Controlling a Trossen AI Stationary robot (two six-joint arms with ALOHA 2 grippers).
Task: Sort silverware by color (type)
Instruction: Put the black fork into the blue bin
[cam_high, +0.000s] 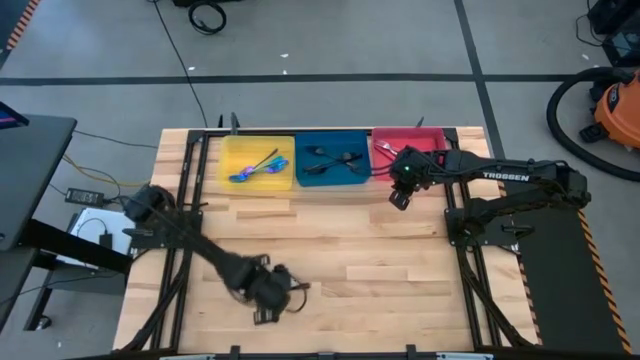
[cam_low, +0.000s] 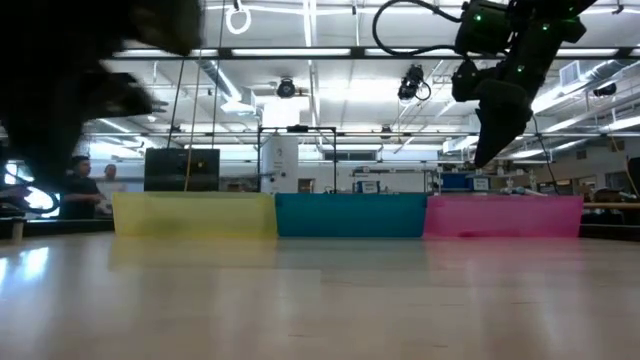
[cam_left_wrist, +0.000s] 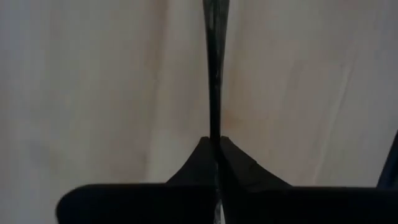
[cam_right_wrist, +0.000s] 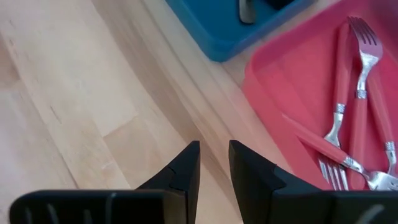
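Left gripper (cam_left_wrist: 214, 144) clamped on a dark utensil (cam_left_wrist: 213, 68) — lift level, carry to blue tray (cam_high: 300, 180); right gripper (cam_right_wrist: 214, 163) empty, slightly apart.

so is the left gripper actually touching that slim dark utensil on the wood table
Touching: the left wrist view shows the left gripper shut on the slim dark metal utensil, its fingertips pinching the handle.
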